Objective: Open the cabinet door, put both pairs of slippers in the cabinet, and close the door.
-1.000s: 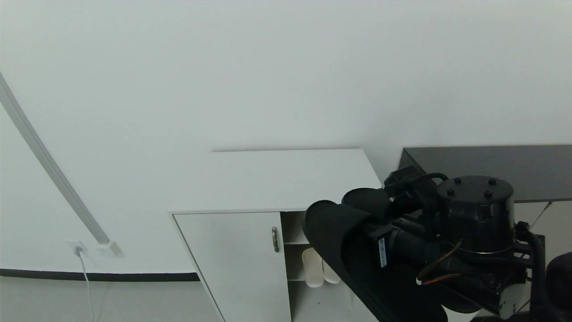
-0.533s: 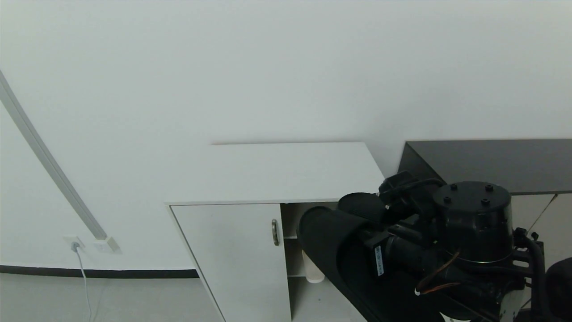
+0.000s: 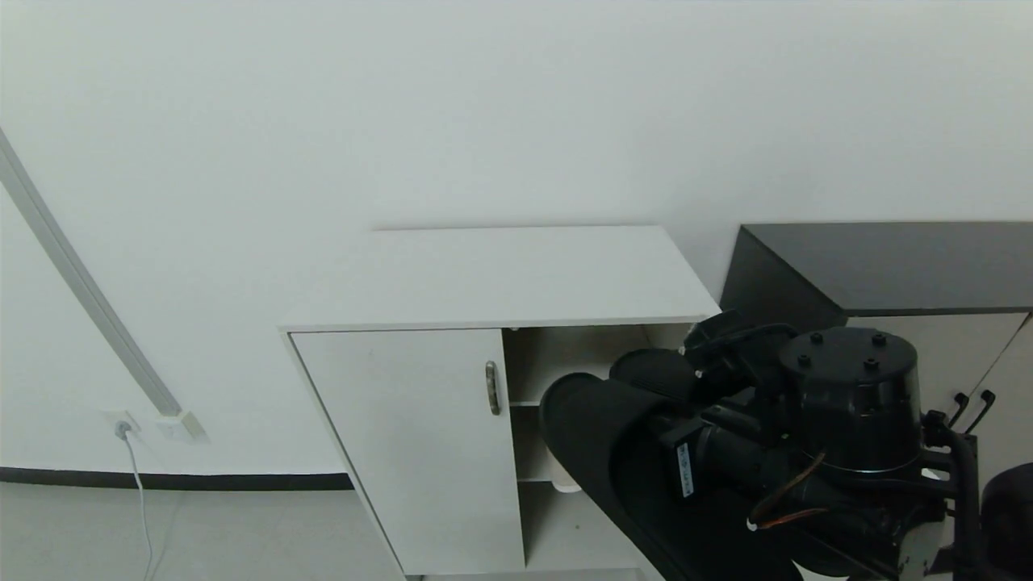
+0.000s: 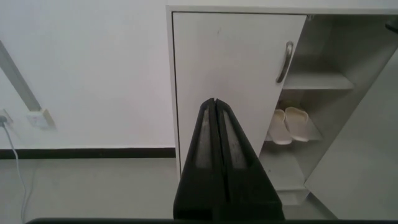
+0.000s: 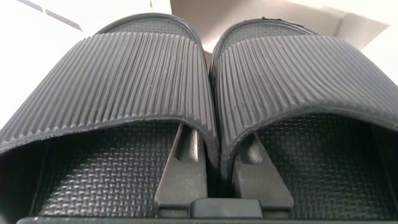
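Left arm: the left pincer (image 4: 215, 104) has its fingers together and holds nothing. It points at the cabinet's (image 3: 500, 274) shut left door (image 3: 411, 436).
Door edge: the handle (image 3: 491, 388) sits at the door's right edge, where the open half begins.
Open half: the white slippers (image 4: 290, 124) lie side by side on the middle shelf (image 3: 529, 482), near its left end, toes inward.
Right arm: the right pincer (image 5: 216, 169) is clamped on the black slippers (image 3: 597, 436) where their inner sides meet. They are held as a pair just before the open half.
Key relation: the black pair's long axis runs from the pincer toward the opening, toes leading. The free shelf room lies ahead and a little left of the toes. The right arm is plainly the nearer one. I judge the pair must go in straight, above or below the white pair's shelf.
Change: the whole head picture has shifted, so the camera has moved. The cabinet now stands higher and larger in it. More of the upper compartment shows, and the black pair covers nearly all of the white pair.
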